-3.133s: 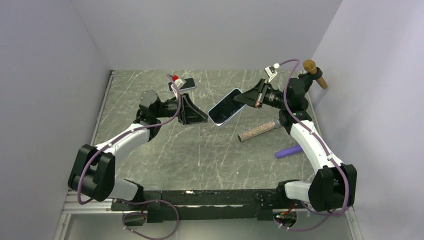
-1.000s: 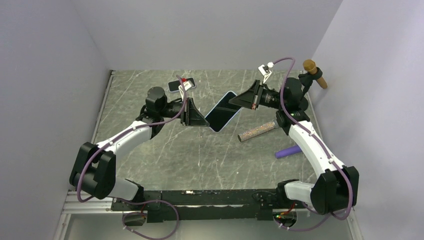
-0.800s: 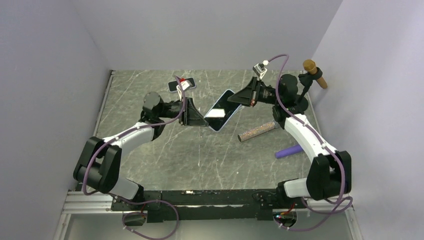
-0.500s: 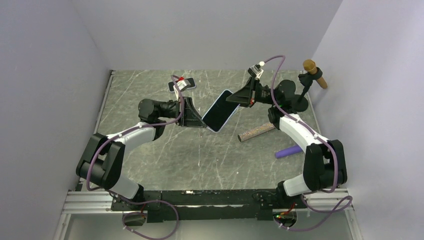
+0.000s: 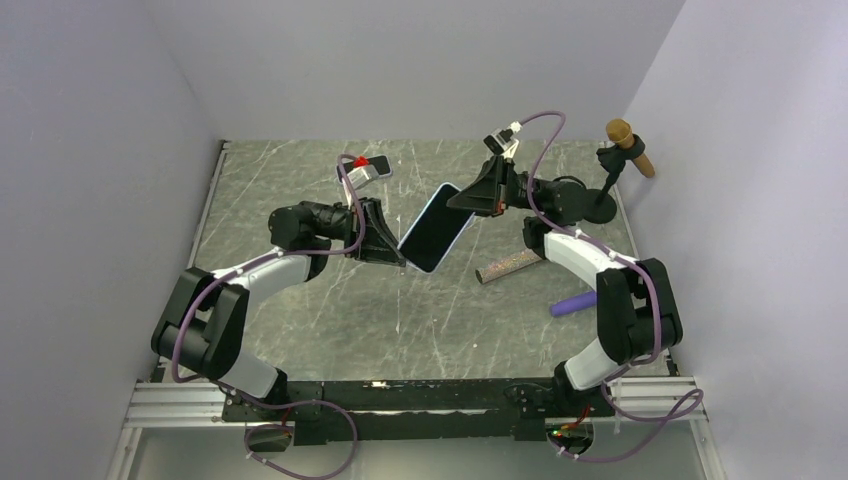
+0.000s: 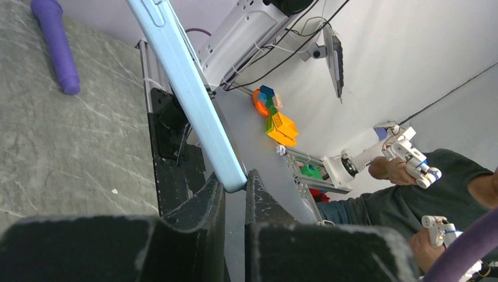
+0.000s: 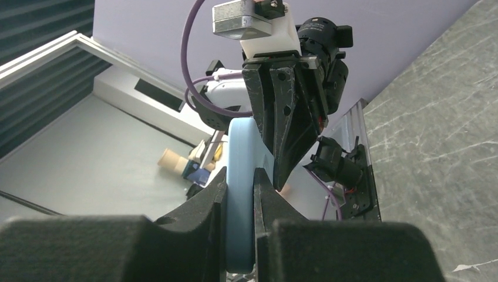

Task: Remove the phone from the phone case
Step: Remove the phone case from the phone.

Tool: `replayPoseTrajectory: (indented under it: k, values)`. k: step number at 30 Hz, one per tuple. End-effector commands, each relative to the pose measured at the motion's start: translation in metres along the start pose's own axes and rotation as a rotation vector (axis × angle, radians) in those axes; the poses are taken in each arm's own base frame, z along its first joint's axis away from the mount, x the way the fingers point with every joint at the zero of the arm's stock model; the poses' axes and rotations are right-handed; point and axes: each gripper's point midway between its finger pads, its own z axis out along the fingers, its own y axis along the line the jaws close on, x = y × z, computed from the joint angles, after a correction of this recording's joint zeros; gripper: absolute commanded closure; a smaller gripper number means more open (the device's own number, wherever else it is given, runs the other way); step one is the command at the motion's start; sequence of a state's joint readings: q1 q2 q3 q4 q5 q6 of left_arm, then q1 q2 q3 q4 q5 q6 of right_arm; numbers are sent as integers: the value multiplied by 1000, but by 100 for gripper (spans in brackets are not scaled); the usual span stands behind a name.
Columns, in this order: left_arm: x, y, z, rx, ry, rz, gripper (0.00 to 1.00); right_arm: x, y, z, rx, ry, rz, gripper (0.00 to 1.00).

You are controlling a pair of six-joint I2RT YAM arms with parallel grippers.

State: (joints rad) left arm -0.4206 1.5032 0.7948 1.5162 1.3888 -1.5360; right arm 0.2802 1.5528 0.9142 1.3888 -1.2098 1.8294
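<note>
The phone in its light blue case [image 5: 435, 228] hangs tilted above the table, dark screen facing the front. My right gripper [image 5: 462, 203] is shut on its upper right end; in the right wrist view the blue case [image 7: 241, 141] stands edge-on between the fingers of that gripper [image 7: 239, 171]. My left gripper [image 5: 397, 255] is shut on the lower left corner; in the left wrist view the case edge [image 6: 188, 88] runs down into the narrow gap of the left gripper [image 6: 235, 185]. The phone sits fully inside the case.
A brown glittery cylinder [image 5: 512, 265] and a purple cylinder [image 5: 577, 303] lie on the table at the right. A microphone on a stand [image 5: 628, 145] stands at the back right corner. A small dark device lies at the back left.
The left gripper has come up to the phone and shut on its lower corner. Both arms have shifted the phone left and tipped it steeper; the right wrist has swung round.
</note>
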Motion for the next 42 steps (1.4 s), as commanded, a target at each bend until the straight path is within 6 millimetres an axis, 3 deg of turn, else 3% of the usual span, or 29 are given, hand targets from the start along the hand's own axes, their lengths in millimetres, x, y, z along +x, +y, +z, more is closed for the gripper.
replayPoseTrajectory:
  k: [1, 22, 28, 36, 41, 42]
  values:
    - [-22, 1, 6, 23, -101, 129, 100, 41, 28, 22, -72, 158, 14, 100]
    - [-23, -4, 4, 17, -138, 210, 100, 23, 4, 45, -130, 158, 67, 100]
    - [-28, 14, -1, -44, -172, 168, 100, 27, 5, 49, -138, 156, 65, 100]
    - [-26, 73, -16, -323, -190, 60, 100, 29, 7, 53, -155, 135, 57, 100]
    - [-30, 66, -16, -310, -172, 88, 99, 18, 1, 48, -95, 94, 15, 100]
    - [-30, 64, -15, -311, -166, 86, 91, 11, 0, 42, -72, 67, -1, 100]
